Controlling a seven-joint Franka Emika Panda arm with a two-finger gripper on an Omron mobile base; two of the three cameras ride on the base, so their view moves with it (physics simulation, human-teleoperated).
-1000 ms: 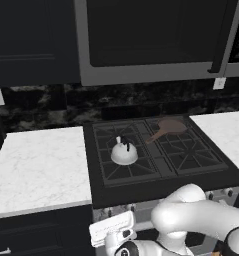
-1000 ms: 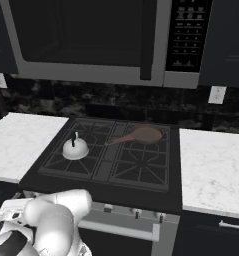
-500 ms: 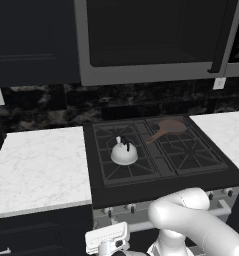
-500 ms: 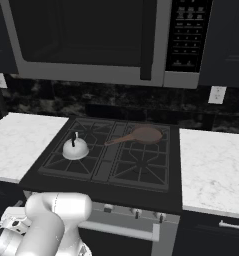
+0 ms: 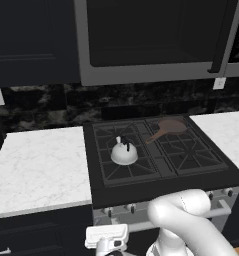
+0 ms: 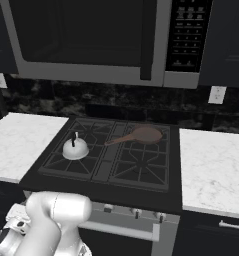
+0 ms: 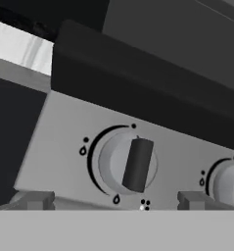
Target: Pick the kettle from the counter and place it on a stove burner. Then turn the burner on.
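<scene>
Left base view: the kettle [image 5: 124, 153] is seen standing upright on the front left stove burner [image 5: 128, 162], its black handle arched over the silvery dome. In the right base view the same kettle [image 6: 75, 148] is found on the near left stove burner [image 6: 73, 155], well apart from the brown frying pan [image 6: 140, 135], which is laid on the rear grate with its long handle pointed toward the kettle. The frying pan [image 5: 167, 128] is shown at the back right of the stove in the left base view. The desk [image 5: 38, 167] of white veined marble is seen to the left of the stove, and a second marble slab [image 6: 213, 170] is seen to its right.

The gripper [image 5: 109, 241] is held low in front of the stove's control panel, below the desk edge. In the hand view the two fingers [image 7: 36, 200] are spread wide apart, with nothing clamped between them, and a round knob [image 7: 130, 163] with a dark bar handle is framed between them, not touched. The bar is tilted slightly from upright. A second knob [image 7: 228, 184] is partly seen at the right edge of that view. A microwave [image 6: 96, 37] is mounted above the stove.
</scene>
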